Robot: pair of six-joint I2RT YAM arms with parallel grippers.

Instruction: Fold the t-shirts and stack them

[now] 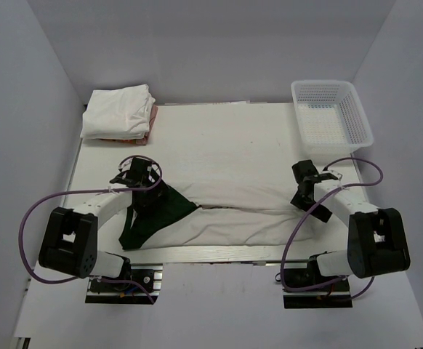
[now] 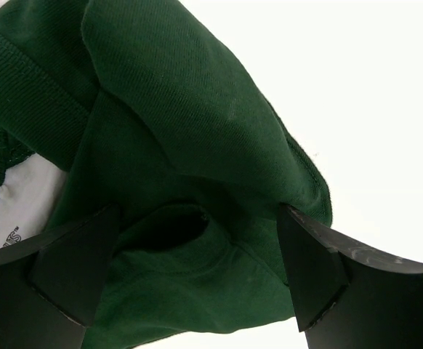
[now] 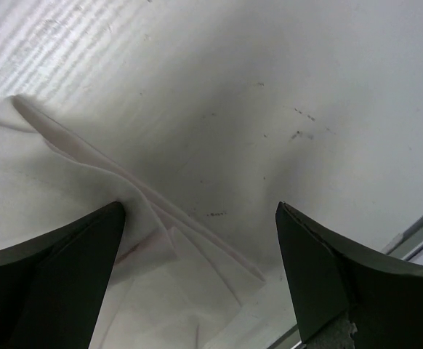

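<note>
T-shirt (image 1: pixel 233 218) with green sleeve (image 1: pixel 150 214) at 6 o'clock on tabletop (image 1: pixel 226 138), partway folded, finished stack (image 1: pixel 117 113) at 11 o'clock; left tool (image 2: pixel 197 265) spread astride sleeve, right tool (image 3: pixel 200 269) spread over white edge (image 3: pixel 88 218) at 4 o'clock, nothing pinched; likely next: lift right tool away, still open, fold evenly.

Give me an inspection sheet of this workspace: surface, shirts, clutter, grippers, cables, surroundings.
Surface: white table, with faint dark specks in the right wrist view.
Job's things: cream shirt spread along the near edge, its green sleeve bunched at the left. Folded stack at the far-left corner, white on top with orange-pink beneath.
Clutter: white lattice basket at the far right, nothing seen inside.
Grippers: left gripper open around the green sleeve. Right gripper open over the shirt's right end.
Cables: a purple cable loops out from each arm.
Surroundings: plain walls.
</note>
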